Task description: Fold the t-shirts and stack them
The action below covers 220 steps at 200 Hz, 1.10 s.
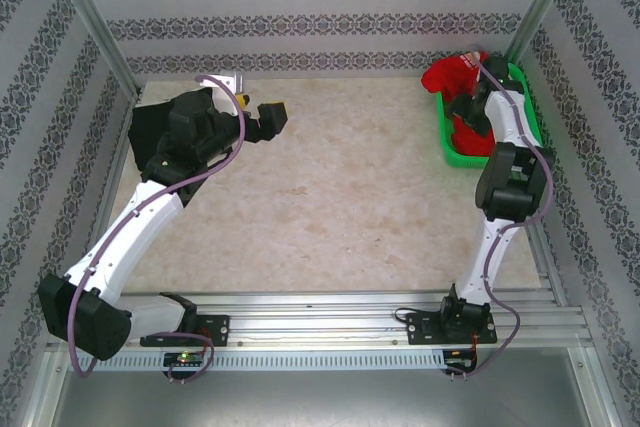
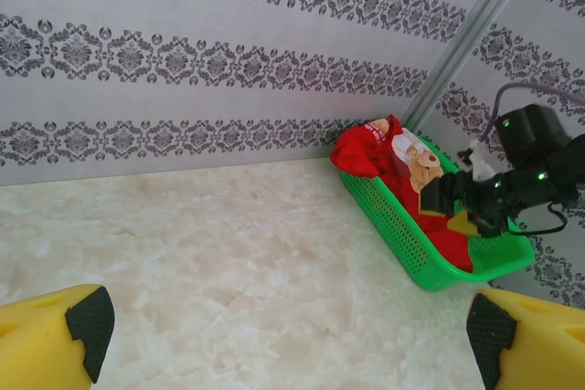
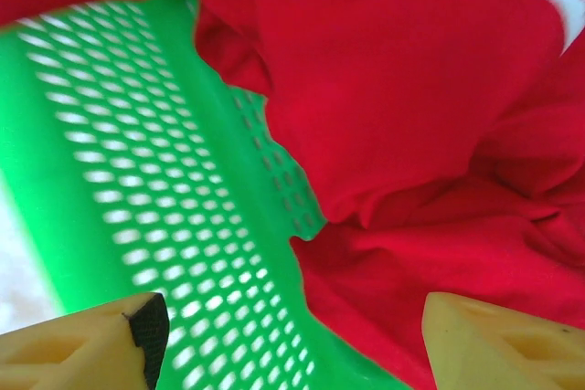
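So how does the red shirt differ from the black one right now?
The red shirt is bunched inside the green basket at far right; the black shirt lies on the table at far left, partly under the left arm. The red shirt carries a teddy-bear print; the black shirt looks plain. Both sit apart, unstacked.

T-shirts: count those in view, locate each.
2. The red t-shirt is bunched in the green basket, far right; the black t-shirt lies far left, partly under the left arm.

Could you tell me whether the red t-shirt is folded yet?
Not folded: the red t-shirt lies bunched and creased in the green basket.
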{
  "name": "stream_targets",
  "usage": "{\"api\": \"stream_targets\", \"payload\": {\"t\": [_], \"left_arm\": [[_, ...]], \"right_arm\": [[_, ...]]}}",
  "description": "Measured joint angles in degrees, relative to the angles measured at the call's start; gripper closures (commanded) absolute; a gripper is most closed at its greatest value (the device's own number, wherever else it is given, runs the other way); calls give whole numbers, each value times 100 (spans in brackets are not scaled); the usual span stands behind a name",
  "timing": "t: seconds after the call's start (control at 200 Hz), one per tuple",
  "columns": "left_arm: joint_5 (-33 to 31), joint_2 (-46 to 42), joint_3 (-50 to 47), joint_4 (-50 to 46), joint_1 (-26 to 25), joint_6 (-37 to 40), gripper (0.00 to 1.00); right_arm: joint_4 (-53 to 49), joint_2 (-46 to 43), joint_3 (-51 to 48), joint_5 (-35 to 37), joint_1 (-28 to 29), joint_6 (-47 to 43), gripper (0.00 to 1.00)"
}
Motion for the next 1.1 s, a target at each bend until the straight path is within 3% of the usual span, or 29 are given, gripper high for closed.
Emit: {"api": "stream_targets", "payload": {"t": [0.5,0.55,0.605,0.664,0.744,0.934,1.099], "left_arm": [[-127,179,289,-28,0,11,0],[-127,214,304,-28,0,24,0],[-127,247,313,-28,0,44,0],[-127,278,313,-28,2,66,0],[-127,295,313,-28,2,107,0],[-127,295,313,-28,2,153,0],[-212,295,313,-31,33,151,0]], "right_arm": [[-308,765,103,227,-81,-2,32],[-323,796,103,243,-81,-39,39],[-369,817,118,256,-81,-61,56],[-400,848,125,262,-81,-44,80],[-365,844,61,271,-81,-48,100],[138,278,-509,114,-81,-39,100],[1027,-1075,-916,-643,-79,-17,100]]}}
